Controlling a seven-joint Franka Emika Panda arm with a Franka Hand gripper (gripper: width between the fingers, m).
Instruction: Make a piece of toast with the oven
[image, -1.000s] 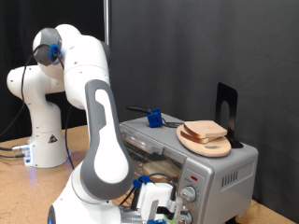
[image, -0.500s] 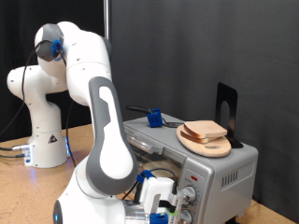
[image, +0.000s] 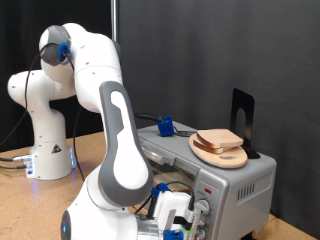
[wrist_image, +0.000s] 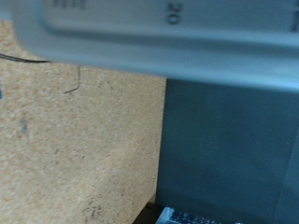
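Observation:
The silver-grey oven (image: 238, 182) stands at the exterior view's lower right, its knobs (image: 204, 208) on the front panel. Two slices of toast (image: 222, 139) lie stacked on a round wooden plate (image: 214, 153) on the oven's roof. My gripper (image: 176, 216) hangs low at the oven's front, just beside the knobs; its fingers are hidden behind the hand. In the wrist view a blurred grey bar (wrist_image: 149, 37) printed with "20" fills one edge, very close to the camera. No fingers show there.
A blue object (image: 164, 127) and a black stand (image: 241, 112) sit on the oven's roof. The white robot base (image: 45, 150) stands at the exterior view's left on a cork-coloured table (wrist_image: 75, 140). A black curtain hangs behind.
The arm's lower link has swung towards the exterior view's right, and the gripper has shifted slightly right, closer to the oven's knobs. The toast and plate have not moved.

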